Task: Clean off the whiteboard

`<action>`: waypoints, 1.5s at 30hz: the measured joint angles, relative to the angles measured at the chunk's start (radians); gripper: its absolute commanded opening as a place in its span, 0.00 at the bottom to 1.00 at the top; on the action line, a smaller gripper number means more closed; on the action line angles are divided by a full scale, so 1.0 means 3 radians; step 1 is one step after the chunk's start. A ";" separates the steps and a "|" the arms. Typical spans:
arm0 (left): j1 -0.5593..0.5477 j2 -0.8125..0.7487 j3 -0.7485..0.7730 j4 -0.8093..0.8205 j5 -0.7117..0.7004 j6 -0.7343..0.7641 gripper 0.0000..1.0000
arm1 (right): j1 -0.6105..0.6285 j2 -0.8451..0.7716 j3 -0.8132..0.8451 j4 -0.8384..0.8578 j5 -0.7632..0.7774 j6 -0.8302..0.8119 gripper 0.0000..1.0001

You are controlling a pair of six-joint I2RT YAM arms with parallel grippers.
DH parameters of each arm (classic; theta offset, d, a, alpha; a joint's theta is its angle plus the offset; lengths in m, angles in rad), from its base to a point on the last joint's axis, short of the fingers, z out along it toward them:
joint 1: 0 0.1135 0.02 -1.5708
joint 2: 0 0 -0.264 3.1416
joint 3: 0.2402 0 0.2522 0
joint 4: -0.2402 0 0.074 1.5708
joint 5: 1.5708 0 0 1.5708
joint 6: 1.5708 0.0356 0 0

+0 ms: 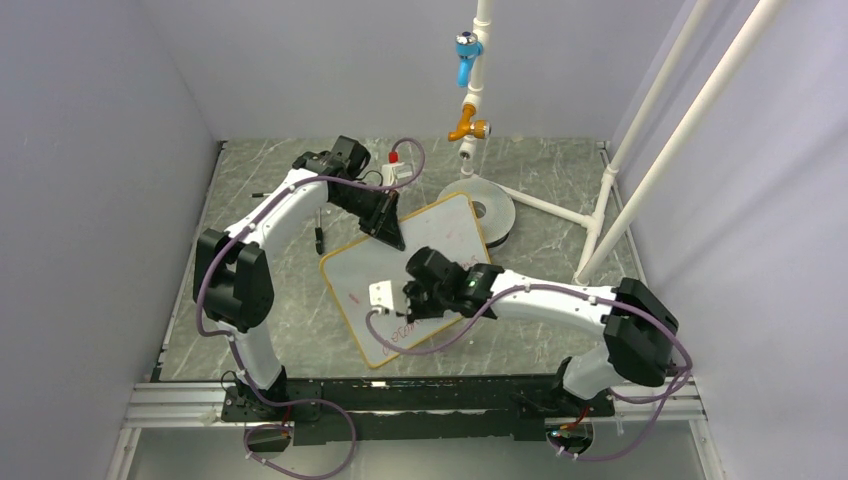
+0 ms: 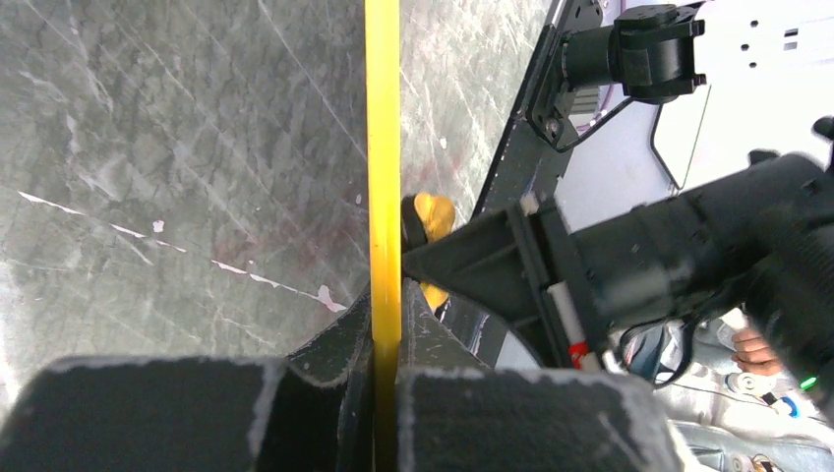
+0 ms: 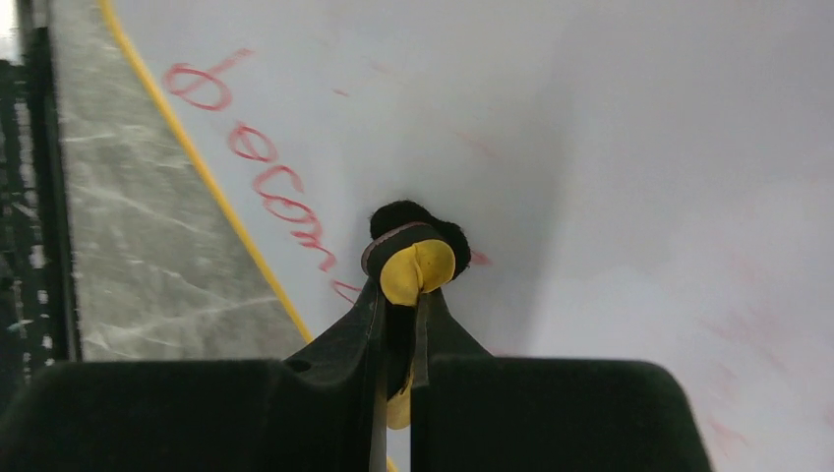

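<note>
Right claw [image 3: 398,300] is clenched on a small eraser [image 3: 417,267] and presses its black felt down on the whiteboard [image 3: 639,147], so that the felt can rub the ink. Red writing [image 3: 266,172] runs beside the whiteboard's framed edge, close to the felt; I judge this part is not yet wiped. Left claw [image 2: 384,329] grips the yellow frame [image 2: 382,147] at the whiteboard's far edge, probably to stop it from sliding. Under the whiteboard is the table [image 1: 260,330].
</note>
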 measured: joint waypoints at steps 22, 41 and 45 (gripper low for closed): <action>-0.0038 -0.0013 -0.0022 -0.0051 -0.0001 0.0027 0.00 | -0.0015 -0.0095 -0.0036 -0.0052 -0.0075 -0.0056 0.00; -0.0024 -0.0031 -0.0056 -0.0024 0.0003 0.0006 0.00 | -0.0347 -0.0379 -0.0102 -0.0081 -0.0261 -0.0137 0.00; -0.0036 -0.0032 -0.0057 -0.0032 0.0004 0.0011 0.00 | -0.0318 -0.0308 -0.0117 -0.0125 -0.0277 -0.0155 0.00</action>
